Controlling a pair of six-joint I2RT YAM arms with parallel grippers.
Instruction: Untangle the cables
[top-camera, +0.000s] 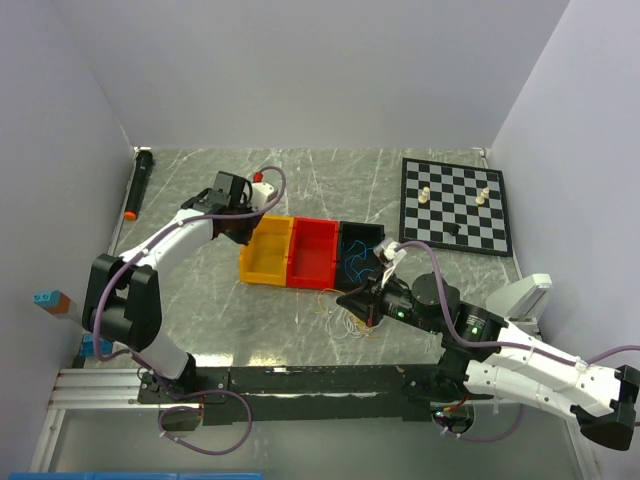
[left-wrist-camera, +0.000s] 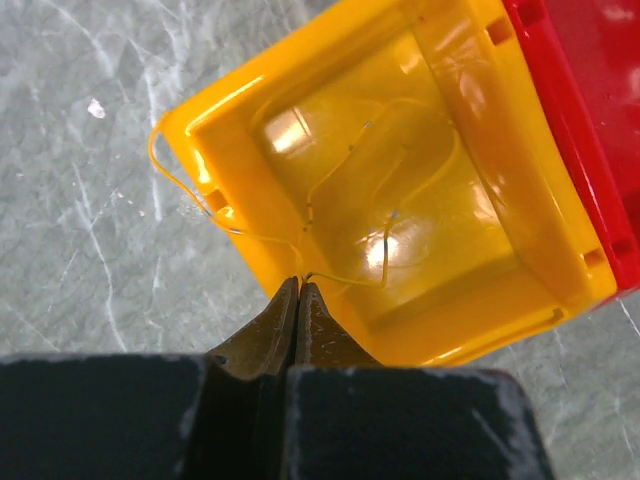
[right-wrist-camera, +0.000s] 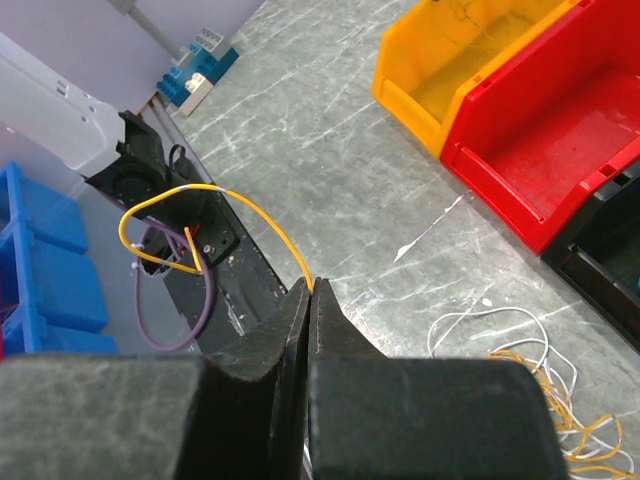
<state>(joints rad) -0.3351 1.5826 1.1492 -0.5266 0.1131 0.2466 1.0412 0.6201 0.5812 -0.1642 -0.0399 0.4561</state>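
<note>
1. Pincers: both are closed down tight on thin wire. The left pincer (left-wrist-camera: 300, 287) nips a yellow cable (left-wrist-camera: 385, 190) right at its tips.
2. I can follow that cable in loops across the floor of the yellow bin (left-wrist-camera: 225, 98). One bend hangs out past the bin's corner, over the desk (left-wrist-camera: 80, 300).
3. The right pincer (right-wrist-camera: 310, 292) holds a second yellow cable (right-wrist-camera: 215, 190), which arcs up and away from the tips, clear of the desk.
4. A loose heap (top-camera: 345, 322) of white and yellow strands lies on the desk just beside the right pincer, on the near side of the red bin (top-camera: 313, 255). My right wrist view shows a white cable (right-wrist-camera: 500, 325) overlapping a yellow tangle (right-wrist-camera: 575, 430).
5. Blue cables (top-camera: 357, 262) sit inside the black bin (top-camera: 360, 231).
6. The bins stand in a touching row: yellow, red, black, from left to right.
7. A chessboard (top-camera: 455, 205) lies at the far right of the desk, with a few pieces on it.
</note>
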